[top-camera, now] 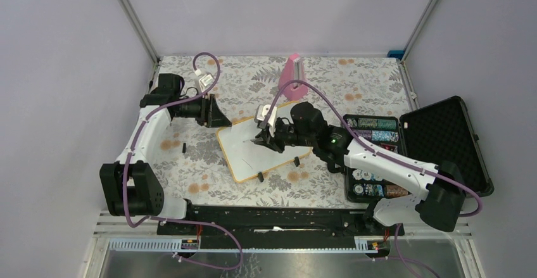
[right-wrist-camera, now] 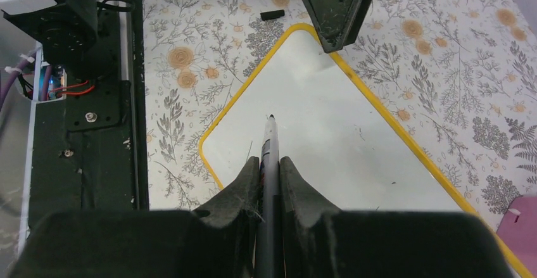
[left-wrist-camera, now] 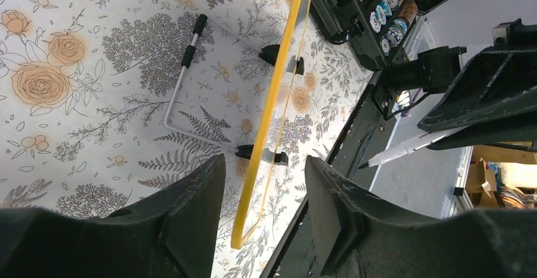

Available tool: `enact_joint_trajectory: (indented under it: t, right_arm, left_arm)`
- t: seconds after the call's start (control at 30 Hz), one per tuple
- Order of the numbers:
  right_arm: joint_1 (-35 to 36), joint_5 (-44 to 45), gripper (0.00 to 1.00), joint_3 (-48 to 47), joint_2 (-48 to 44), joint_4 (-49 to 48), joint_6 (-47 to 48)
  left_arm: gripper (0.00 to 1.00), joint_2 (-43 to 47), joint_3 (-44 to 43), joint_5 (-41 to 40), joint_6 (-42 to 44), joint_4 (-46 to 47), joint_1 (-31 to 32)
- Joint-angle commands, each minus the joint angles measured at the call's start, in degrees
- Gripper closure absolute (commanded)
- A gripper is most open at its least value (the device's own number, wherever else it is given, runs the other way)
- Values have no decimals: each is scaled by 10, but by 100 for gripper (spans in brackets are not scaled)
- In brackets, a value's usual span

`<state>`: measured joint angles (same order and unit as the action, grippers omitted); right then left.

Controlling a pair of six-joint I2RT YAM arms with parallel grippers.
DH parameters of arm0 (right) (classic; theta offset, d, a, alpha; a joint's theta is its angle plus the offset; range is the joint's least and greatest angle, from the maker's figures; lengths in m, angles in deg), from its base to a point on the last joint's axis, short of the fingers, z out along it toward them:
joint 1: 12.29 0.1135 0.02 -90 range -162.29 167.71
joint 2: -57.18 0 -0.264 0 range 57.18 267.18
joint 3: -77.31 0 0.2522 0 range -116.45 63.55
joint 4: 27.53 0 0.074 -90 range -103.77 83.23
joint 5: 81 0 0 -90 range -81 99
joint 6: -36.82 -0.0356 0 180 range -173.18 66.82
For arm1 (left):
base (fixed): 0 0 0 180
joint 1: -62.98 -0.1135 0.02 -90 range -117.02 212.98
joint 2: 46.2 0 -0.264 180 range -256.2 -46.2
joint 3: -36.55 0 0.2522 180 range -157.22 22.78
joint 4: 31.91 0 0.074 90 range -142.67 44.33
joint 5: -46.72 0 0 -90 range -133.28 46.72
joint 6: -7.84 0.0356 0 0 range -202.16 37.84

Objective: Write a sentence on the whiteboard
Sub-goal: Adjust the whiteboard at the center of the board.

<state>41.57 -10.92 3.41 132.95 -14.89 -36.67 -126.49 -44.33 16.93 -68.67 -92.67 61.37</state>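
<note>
overall: the whiteboard [top-camera: 253, 154] is set at an angle on the floral tabletop [top-camera: 190, 164], between the two arms.
whiteboard rim: a thin yellow-orange edge with rounded corners is seen all round the white face.
whiteboard support: from the left wrist the board is seen edge-on, backed by a wire stand [left-wrist-camera: 183, 82] with black feet at the rim; how steeply it leans cannot be told.
left fingers [left-wrist-camera: 190, 208]: parted, with the board's rim running through the gap between them; no contact with the rim can be made out and nothing is grasped.
right fingers [right-wrist-camera: 244, 189]: clenched on a marker [right-wrist-camera: 271, 139], which is held lengthwise between them.
marker tip: pointed at the white face of the board; whether it is touching cannot be told.
board face: a thin dark line and a few small dark specks are seen.
black case [top-camera: 443, 132]: laid open at the right of the tabletop, with rows of poker chips [top-camera: 373, 129] inside.
pink object [top-camera: 292, 72]: stood near the far edge, behind the board.
small black piece [top-camera: 183, 147]: left on the tabletop, to the left of the board.
</note>
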Motion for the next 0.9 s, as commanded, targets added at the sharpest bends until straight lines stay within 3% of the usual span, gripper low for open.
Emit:
enact_joint_trajectory:
  t: [0.0,0.13,0.37,0.5,0.63,0.87]
  right_arm:
    - [10,17,100,-36,-7,7,16]
    - [10,-9,100,-67,-20,79,10]
    - [9,-25,100,-86,-34,136,8]
    - [9,-32,100,-88,-35,151,10]
    - [9,-34,100,-95,-34,165,11]
    - [8,4,100,-83,-33,161,26]
  left_arm:
    - [47,3,-1,11,9,3,11]
    - [53,-11,2,-24,15,4,66]
    - [66,-34,0,-45,15,23,93]
    - [80,-44,8,-58,5,49,120]
    - [100,-45,11,-75,-10,83,137]
    - [100,-55,2,-102,-31,127,156]
